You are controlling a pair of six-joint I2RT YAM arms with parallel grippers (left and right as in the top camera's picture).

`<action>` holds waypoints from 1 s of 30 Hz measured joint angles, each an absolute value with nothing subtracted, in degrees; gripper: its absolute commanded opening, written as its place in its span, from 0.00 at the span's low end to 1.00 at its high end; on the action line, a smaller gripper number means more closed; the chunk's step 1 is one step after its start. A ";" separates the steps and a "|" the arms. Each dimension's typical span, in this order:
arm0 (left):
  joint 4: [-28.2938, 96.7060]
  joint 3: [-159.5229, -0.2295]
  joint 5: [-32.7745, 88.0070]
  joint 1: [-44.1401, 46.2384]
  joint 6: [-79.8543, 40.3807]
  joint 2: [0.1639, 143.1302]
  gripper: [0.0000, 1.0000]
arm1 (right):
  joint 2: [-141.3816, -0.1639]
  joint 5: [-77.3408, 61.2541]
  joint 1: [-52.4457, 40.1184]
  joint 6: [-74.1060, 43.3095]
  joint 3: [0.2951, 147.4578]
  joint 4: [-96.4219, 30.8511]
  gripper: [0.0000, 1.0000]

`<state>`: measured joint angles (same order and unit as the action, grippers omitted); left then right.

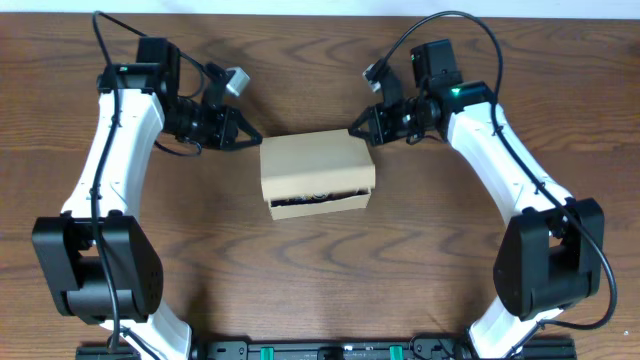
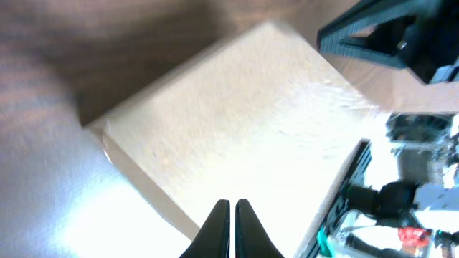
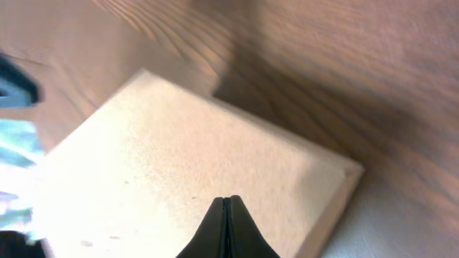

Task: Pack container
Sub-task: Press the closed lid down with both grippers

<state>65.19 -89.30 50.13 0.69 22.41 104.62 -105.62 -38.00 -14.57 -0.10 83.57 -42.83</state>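
The container (image 1: 316, 172) is a plain tan cardboard box in the middle of the wooden table, its flap lid down over the top; dark contents show through a gap along its near side (image 1: 318, 197). My left gripper (image 1: 254, 138) is shut and empty, its tips at the box's upper left corner. My right gripper (image 1: 354, 127) is also shut and empty, at the upper right corner. In the left wrist view the shut left gripper (image 2: 232, 203) hovers over the container's lid (image 2: 244, 129). The right wrist view has the shut right gripper (image 3: 229, 199) over the container's lid (image 3: 179, 179).
The wooden table (image 1: 320, 290) stretches around the box on all sides. A black rail (image 1: 330, 350) runs along the near edge between the two arm bases. The right arm's gripper (image 2: 380, 32) appears at the top right of the left wrist view.
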 measured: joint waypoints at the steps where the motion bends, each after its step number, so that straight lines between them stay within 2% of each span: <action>1: 65.95 -89.30 49.25 1.02 22.59 104.33 0.06 | -105.01 -36.34 -14.96 0.27 83.57 -43.66 0.01; 9: 74.08 -89.30 43.05 1.76 23.03 95.04 0.06 | -93.82 -25.39 -17.41 1.06 83.59 -52.82 0.01; 13: 74.28 -88.99 41.34 4.43 23.05 90.91 0.06 | -91.81 -23.59 -19.73 1.02 83.42 -55.51 0.02; 18: 68.36 -82.24 40.71 7.57 22.09 90.45 0.06 | -92.27 -22.85 -21.93 -0.36 77.62 -51.77 0.02; 30: 57.08 -64.99 41.32 8.49 17.58 91.20 0.06 | -92.01 -22.87 -22.37 -2.39 67.09 -44.60 0.01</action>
<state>57.08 -64.99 41.32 8.49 17.58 91.20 -92.01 -22.87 -22.37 -2.39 67.09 -44.60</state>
